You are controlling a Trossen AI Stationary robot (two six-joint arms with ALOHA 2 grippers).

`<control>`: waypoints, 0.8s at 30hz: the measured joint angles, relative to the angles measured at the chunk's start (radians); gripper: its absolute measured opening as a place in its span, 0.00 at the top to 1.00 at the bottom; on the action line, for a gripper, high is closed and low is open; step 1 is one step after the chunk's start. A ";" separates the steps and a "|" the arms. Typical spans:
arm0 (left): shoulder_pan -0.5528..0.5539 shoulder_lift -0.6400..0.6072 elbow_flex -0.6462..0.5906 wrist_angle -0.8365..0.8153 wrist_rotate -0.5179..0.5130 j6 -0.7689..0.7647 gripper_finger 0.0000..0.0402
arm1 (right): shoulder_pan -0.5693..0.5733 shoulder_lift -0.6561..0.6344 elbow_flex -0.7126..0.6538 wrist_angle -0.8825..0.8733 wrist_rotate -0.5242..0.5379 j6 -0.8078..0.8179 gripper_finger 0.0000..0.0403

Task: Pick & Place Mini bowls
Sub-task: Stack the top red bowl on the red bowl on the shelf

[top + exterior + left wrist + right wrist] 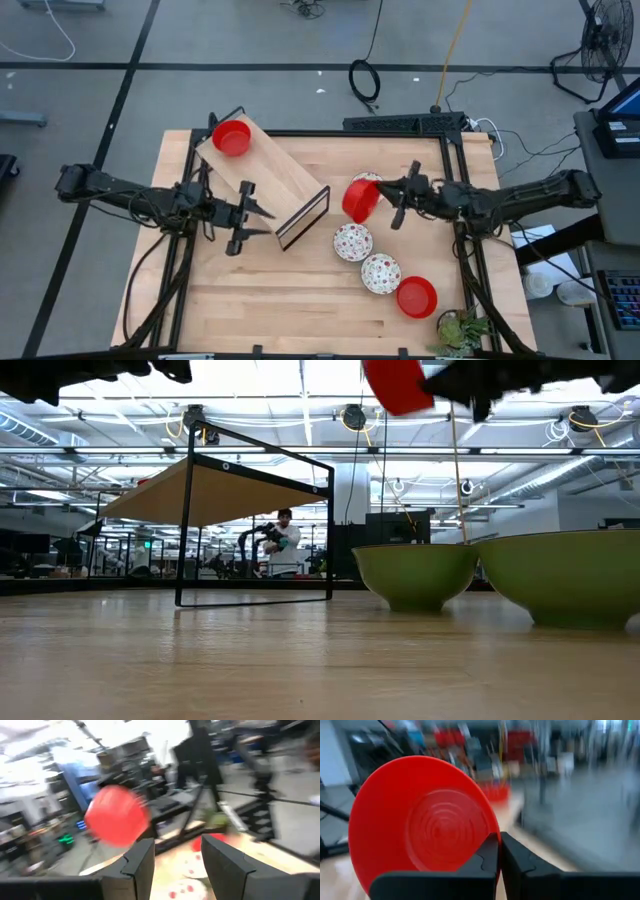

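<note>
Gripping a plain red mini bowl (359,199) by its rim, the right gripper (388,197) is holding it tilted on edge in the air — fingers pinched tight on it. Another red bowl (231,138) is sitting on the raised wooden shelf (262,170). Three patterned bowls (352,241) and one red bowl (416,297) are lying on the table (300,300). The left gripper (258,215) is hovering beside the shelf — fingers parted, empty.

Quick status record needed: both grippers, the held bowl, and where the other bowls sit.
right gripper: shut on red bowl, raised off the table
left gripper: open, empty, beside the shelf
on shelf: one red bowl
on table: patterned bowls, red bowl
partly hidden: another patterned bowl behind the held one
</note>
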 joint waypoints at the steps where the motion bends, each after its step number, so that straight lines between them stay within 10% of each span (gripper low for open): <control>1: 0.000 0.020 0.003 0.031 -0.036 0.004 0.59 | 0.007 0.026 0.000 0.085 0.000 -0.078 1.00; 12: -0.066 0.273 0.181 0.143 -0.416 0.289 0.59 | 0.033 0.417 0.000 1.042 0.130 -0.755 1.00; 24: -0.068 0.535 0.435 0.239 -0.624 0.471 0.59 | -0.026 0.616 0.214 1.071 0.104 -0.979 1.00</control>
